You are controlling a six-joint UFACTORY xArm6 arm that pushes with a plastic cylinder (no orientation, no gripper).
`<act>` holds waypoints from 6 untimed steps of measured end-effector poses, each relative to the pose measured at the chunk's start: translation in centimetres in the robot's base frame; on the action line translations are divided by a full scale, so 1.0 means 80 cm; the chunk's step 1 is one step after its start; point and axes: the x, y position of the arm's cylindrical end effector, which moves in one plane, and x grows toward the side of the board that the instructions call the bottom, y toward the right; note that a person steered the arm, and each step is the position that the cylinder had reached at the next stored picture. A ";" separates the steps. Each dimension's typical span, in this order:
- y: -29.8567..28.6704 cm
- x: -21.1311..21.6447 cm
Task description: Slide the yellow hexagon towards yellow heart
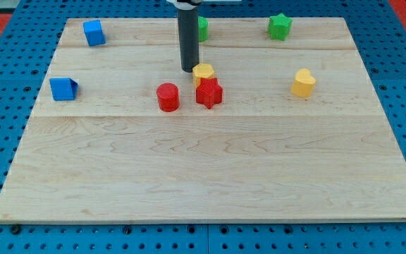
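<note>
The yellow hexagon (204, 72) sits near the middle of the board's upper half, touching the top of the red star (208, 92). My tip (190, 69) is at the hexagon's left edge, touching or nearly touching it. The yellow heart (303, 82) lies far to the view's right, at about the same height. The rod rises from the tip toward the view's top.
A red cylinder (167, 97) is left of the red star. Blue blocks sit at the left (63, 89) and top left (94, 32). A green block (202, 27) is partly hidden behind the rod; a green star (280, 26) is at top right.
</note>
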 end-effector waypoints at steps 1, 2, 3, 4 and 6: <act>0.000 0.019; -0.008 0.040; 0.002 0.067; 0.014 0.029; 0.034 0.004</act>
